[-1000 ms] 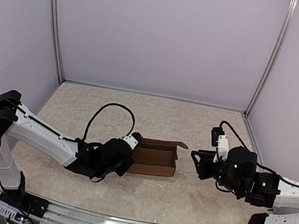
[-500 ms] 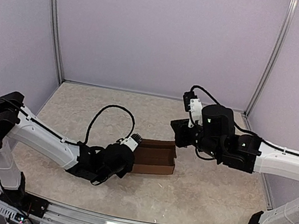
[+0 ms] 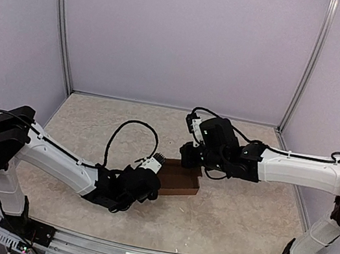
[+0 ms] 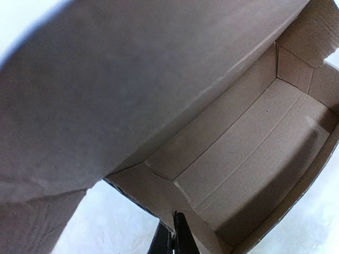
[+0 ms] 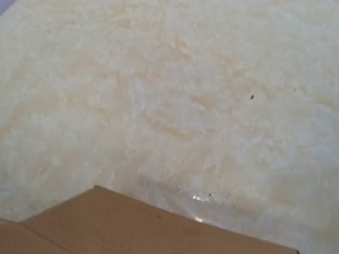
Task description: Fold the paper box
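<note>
The paper box (image 3: pixel 181 182) is a brown cardboard tray standing mid-table. My left gripper (image 3: pixel 157 183) is at its left end, shut on that end's wall. In the left wrist view the black fingertips (image 4: pixel 179 239) pinch this wall from below, with the paper box's inside (image 4: pixel 249 159) open beyond. A broad flap (image 4: pixel 122 74) leans over it from the upper left. My right gripper (image 3: pixel 189 162) hangs over the far edge. Its fingers stay out of the right wrist view, which shows only a cardboard face (image 5: pixel 132 227) at the bottom and bare table beyond.
The beige mottled table (image 3: pixel 240 212) runs to pale walls with metal corner posts (image 3: pixel 63 23). The left arm's black cable (image 3: pixel 119 134) loops above the table, left of the box. The right arm stretches in from the right side.
The right arm swung in from the right side to the box's far edge. The flap that stuck out at the box's far right no longer shows. The left arm only shifted slightly.
</note>
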Available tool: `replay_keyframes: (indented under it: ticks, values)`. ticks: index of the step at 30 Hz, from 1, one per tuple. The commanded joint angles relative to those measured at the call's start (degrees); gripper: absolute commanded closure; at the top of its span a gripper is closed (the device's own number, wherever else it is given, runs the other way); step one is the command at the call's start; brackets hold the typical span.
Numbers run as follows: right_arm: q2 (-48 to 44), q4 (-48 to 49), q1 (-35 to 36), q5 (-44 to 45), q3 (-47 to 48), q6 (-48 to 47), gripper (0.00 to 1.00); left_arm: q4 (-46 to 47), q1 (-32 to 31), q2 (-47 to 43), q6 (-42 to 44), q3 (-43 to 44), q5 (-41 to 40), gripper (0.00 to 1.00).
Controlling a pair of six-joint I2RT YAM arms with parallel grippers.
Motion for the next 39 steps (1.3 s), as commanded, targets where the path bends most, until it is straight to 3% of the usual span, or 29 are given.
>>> replay_keyframes:
  ticks: [1,5,11,15,26,33,39]
  values:
    - [1.7,-0.2,-0.6,-0.6,-0.9,2.0,1.00,-1.1,-0.4,1.0,-0.5,1.2,-0.5,1.00]
    - [2.1,1.4,-0.6,-1.0,-2.6,3.4,1.00,-2.4,-0.4,1.1,-0.4,1.7,0.7,0.99]
    - [3.2,2.8,-0.5,-1.5,-4.6,4.7,1.00,-3.6,-0.4,-0.2,-0.9,1.3,3.2,0.88]
    - [4.2,4.0,-0.5,-2.2,-5.6,5.6,1.00,-3.5,-0.4,-1.9,-1.5,0.2,5.1,0.72]
    - [6.4,6.5,-0.6,-3.3,-8.6,8.1,1.00,-4.3,-0.4,-8.6,-2.6,-2.4,14.1,0.42]
    - [7.2,8.2,-0.6,-3.4,-9.9,8.9,1.00,-7.8,-0.3,-14.5,0.0,-4.4,25.0,0.42]
    - [7.4,8.7,-0.5,-3.7,-10.3,9.1,1.00,-9.1,2.6,-21.6,-1.4,-8.1,28.7,0.43]
